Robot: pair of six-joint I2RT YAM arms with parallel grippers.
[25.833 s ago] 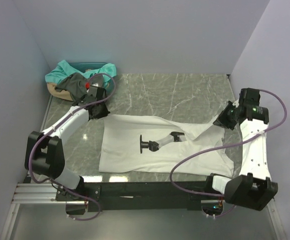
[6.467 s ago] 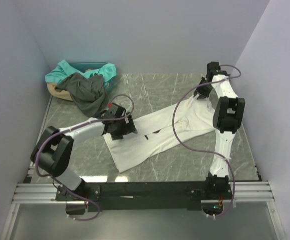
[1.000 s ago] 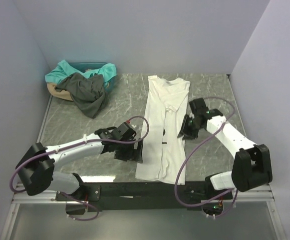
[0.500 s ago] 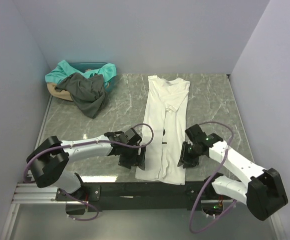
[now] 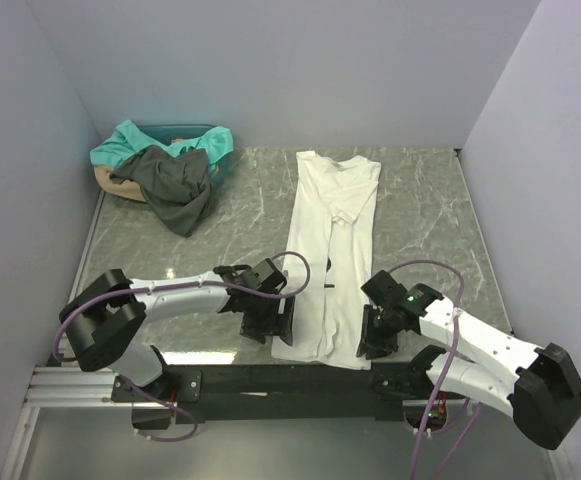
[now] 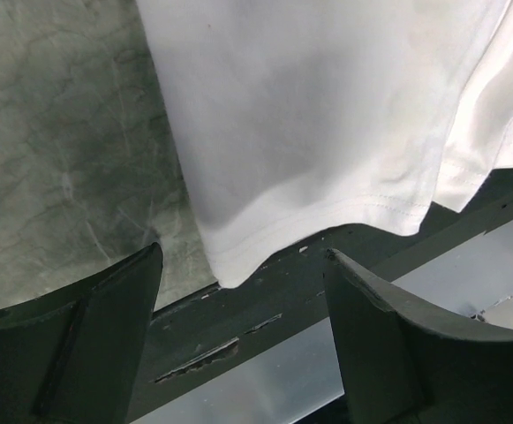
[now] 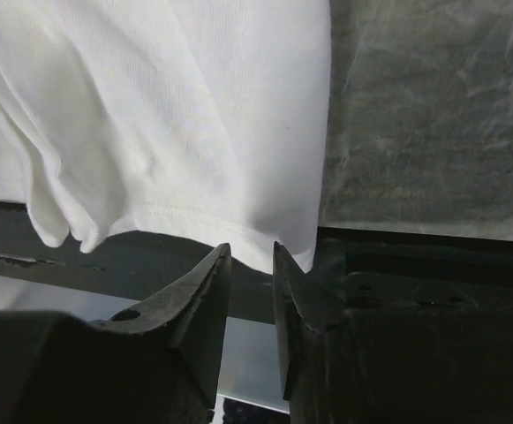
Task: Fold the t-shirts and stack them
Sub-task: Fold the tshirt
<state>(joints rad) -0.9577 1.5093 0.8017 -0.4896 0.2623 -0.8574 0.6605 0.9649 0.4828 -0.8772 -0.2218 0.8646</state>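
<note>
Both arms just dropped to white shirt (image 5: 332, 240), at its near hem. L jaws wide open, hem corner between them, ungripped. R jaws narrowed, empty, corner just ahead. Prob. hem pinch next, for cross-fold.

matt white cloth shirt (image 5: 328, 250) on a glossy marbled stone-look table (image 5: 420, 220).

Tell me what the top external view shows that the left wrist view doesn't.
Top external only: the white t-shirt whole, folded into a narrow strip, the dark grey t-shirt and teal t-shirt heaped far left, and the right fingers at the hem. Left wrist only: the hem's stitching and its corner overhanging the table edge, framed by the wide-apart left fingers. Both: that shirt on the marble table.
</note>
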